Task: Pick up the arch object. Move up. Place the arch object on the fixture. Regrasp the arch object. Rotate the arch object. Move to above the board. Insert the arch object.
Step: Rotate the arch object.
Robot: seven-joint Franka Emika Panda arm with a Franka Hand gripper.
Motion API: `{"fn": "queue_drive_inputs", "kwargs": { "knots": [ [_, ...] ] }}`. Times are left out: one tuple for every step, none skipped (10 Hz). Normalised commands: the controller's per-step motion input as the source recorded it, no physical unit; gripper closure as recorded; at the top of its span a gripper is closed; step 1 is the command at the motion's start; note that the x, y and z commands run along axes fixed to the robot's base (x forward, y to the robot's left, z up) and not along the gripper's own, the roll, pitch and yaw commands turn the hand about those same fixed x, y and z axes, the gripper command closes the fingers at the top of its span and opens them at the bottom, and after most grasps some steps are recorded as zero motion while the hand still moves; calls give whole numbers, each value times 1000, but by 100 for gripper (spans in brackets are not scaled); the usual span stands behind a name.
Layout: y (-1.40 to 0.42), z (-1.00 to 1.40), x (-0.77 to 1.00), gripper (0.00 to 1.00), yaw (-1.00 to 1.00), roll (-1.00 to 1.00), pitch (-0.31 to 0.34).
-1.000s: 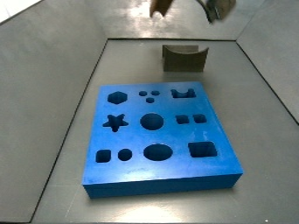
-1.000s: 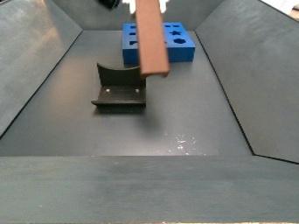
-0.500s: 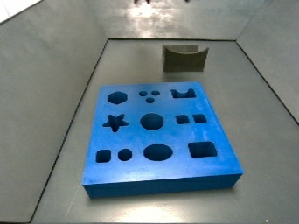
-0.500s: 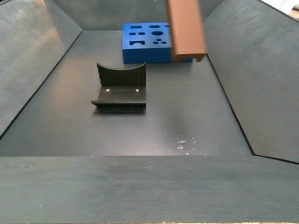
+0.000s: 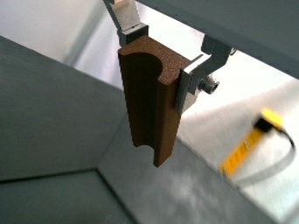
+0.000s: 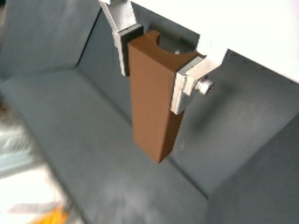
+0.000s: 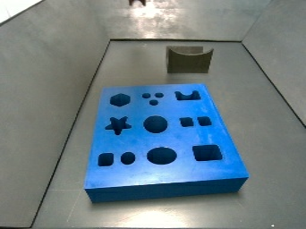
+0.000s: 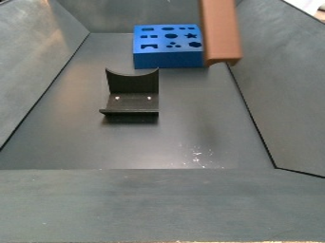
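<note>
The arch object (image 5: pixel 152 96) (image 6: pixel 156 96) is an orange-brown bar with a curved groove along its whole length. In both wrist views my gripper (image 5: pixel 162 54) (image 6: pixel 155 54) is shut on it, a silver finger (image 6: pixel 121 39) pressing each side. It hangs upright high in the air (image 8: pixel 221 30), above the level of the bin. The fixture (image 7: pixel 188 60) (image 8: pixel 132 92), dark with a scooped top, stands bare on the floor. The blue board (image 7: pixel 163 137) (image 8: pixel 170 45) with shaped cutouts lies flat. In a side view only a dark bit of the arch object shows at the upper edge.
Sloping grey walls (image 8: pixel 38 85) surround the dark floor (image 8: pixel 178 133). A yellow item (image 5: pixel 249 144) lies outside the bin in a wrist view.
The arch object has risen and shifted right in a side view, off the fixture's area toward the board's side. The arm has left the other side view.
</note>
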Motion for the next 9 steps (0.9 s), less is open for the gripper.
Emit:
{"fn": "queue_drive_inputs", "kwargs": {
  "knots": [
    [60, 35, -69, 100, -1000, -956, -36],
    [42, 38, -80, 100, -1000, -935, 25],
    [33, 14, -26, 100, -1000, -924, 81],
    [29, 0, 3, 100, -1000, -916, 118],
    [17, -1, 9, 100, -1000, -903, 194],
    [14, 23, -18, 100, -1000, -899, 256],
    [26, 36, -31, 100, -1000, -907, 305],
    [24, 37, -29, 100, -1000, -911, 339],
    [14, 27, -13, 100, -1000, -923, 417]
  ]
}}
